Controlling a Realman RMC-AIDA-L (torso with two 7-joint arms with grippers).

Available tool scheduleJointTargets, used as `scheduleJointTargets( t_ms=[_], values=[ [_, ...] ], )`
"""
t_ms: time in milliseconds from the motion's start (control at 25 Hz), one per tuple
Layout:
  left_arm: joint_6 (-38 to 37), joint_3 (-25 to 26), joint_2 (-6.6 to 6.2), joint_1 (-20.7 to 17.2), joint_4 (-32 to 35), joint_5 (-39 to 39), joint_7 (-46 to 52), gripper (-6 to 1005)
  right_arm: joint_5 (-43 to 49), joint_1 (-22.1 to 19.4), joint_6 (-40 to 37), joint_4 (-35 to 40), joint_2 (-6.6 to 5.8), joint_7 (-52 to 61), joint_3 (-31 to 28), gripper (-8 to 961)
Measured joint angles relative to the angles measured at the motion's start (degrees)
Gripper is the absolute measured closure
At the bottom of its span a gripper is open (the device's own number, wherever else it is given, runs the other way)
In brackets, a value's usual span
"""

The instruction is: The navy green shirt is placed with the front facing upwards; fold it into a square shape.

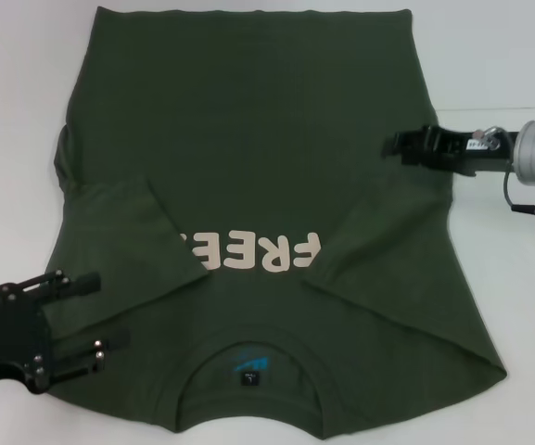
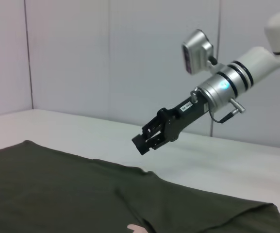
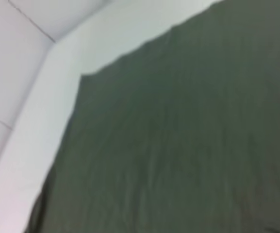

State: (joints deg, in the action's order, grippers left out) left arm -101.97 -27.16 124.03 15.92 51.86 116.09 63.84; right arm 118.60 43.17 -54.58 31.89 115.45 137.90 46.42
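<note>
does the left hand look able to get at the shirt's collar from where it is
Probably yes: the left hand sits open at the shirt's near corner, and only flat cloth lies between it and the collar.

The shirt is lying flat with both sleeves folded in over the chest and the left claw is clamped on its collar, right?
Not quite. The head view shows the left claw open over the shirt's near left edge, away from the collar and gripping nothing. The rest holds: the shirt lies flat with both sleeves folded in over the chest.

One navy green shirt (image 1: 267,158), two grippers, one table (image 1: 517,278)
</note>
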Motion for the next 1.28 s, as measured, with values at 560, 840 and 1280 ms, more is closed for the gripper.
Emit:
scheduleJointTargets(
  t_ms=[560, 840, 1280],
  values=[
    [-0.22, 1.87, 0.06, -0.15, -2.96, -0.95, 3.70, 272, -9.82, -9.63, -7.22, 1.29, -1.39, -10.49, -6.63, 208],
    [-0.65, 3.24, -1.18, 0.30, -2.16, -0.25, 18.86, 273, -9.71, -15.89, -22.76, 1.42, -5.91, -11.48, -13.22, 30],
    [-1.17, 6.47, -6.20, 7.23, 2.14, 19.45, 55.45, 274, 1.26, -16.99, -33.51, 1.39, -7.55, -11.26, -13.44, 65]
  ],
)
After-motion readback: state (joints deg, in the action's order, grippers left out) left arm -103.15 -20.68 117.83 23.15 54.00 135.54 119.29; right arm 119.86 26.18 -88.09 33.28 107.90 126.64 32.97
